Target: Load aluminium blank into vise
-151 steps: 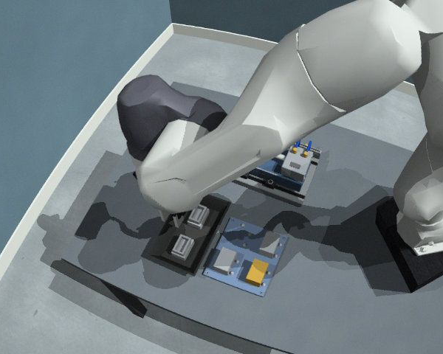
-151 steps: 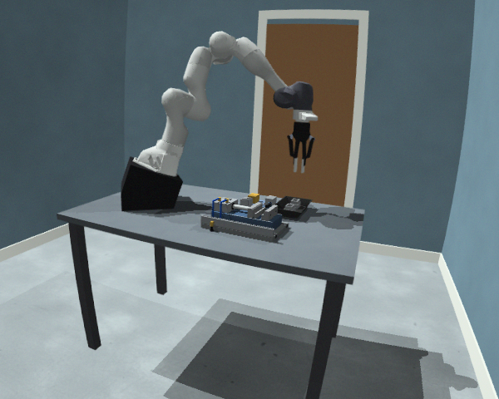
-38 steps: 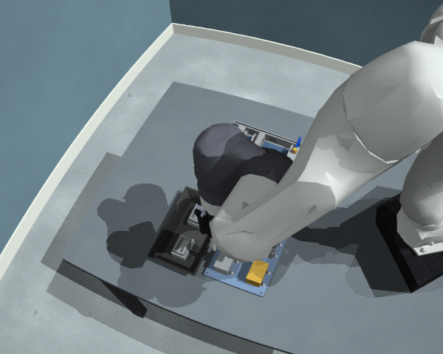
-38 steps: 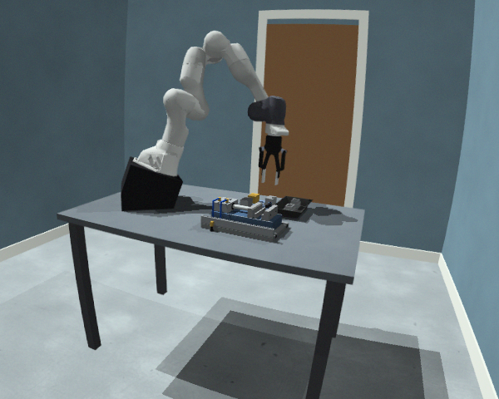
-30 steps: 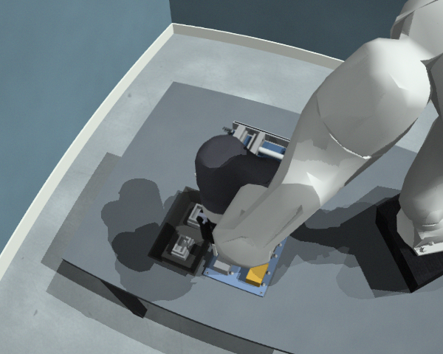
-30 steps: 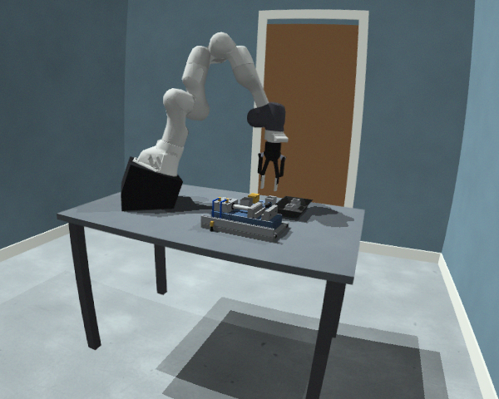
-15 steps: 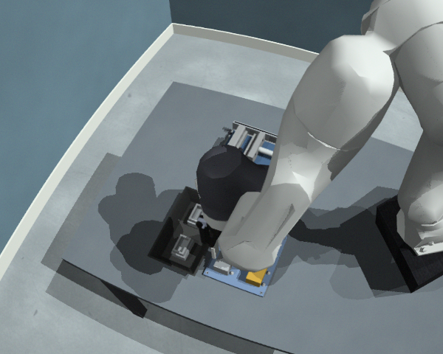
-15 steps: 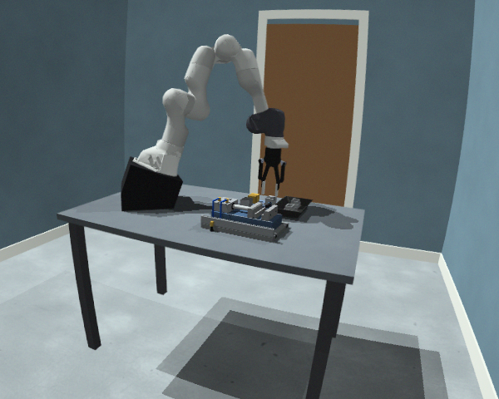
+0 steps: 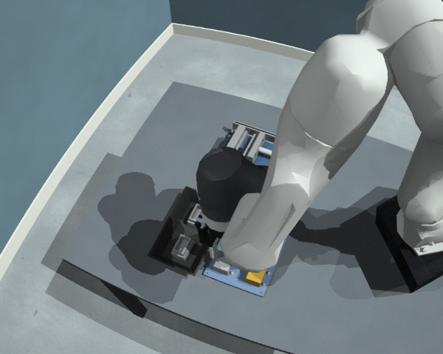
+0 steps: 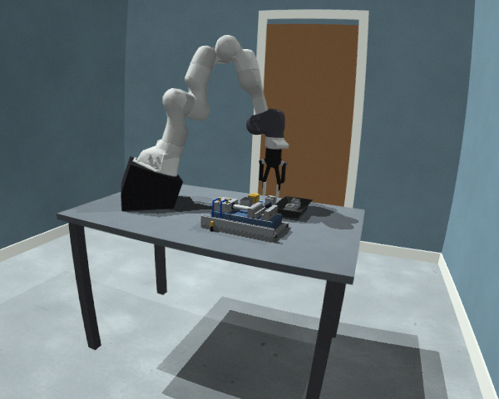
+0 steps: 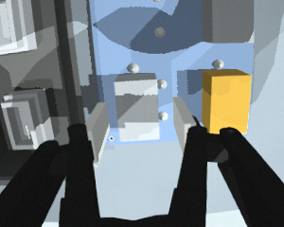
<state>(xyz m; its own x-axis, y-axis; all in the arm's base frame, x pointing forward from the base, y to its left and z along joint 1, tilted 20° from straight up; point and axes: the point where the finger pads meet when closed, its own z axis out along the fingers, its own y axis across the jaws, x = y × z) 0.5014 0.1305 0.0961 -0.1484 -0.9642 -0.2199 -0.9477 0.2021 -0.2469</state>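
Observation:
The blue infeed plate (image 11: 170, 44) holds an aluminium blank (image 11: 137, 104), a brass blank (image 11: 225, 101) and a second grey blank (image 11: 227, 7) in shadow at its far corner. My gripper (image 11: 140, 113) is partly open and empty. It hangs low over the plate, with its fingers on either side of the aluminium blank, apart from it. In the exterior view the gripper (image 10: 270, 189) points straight down just above the plate. The vise (image 9: 248, 141) stands open beyond it; my arm hides much of its opening. The black outfeed tray (image 11: 23, 70) holds two finished parts (image 11: 9, 22) (image 11: 23, 123), pocket up.
The tray (image 9: 176, 236) lies right beside the plate (image 9: 241, 272). The vise with its blue hoses (image 10: 217, 206) sits toward the table's front. The robot base (image 10: 149, 184) stands at the back left.

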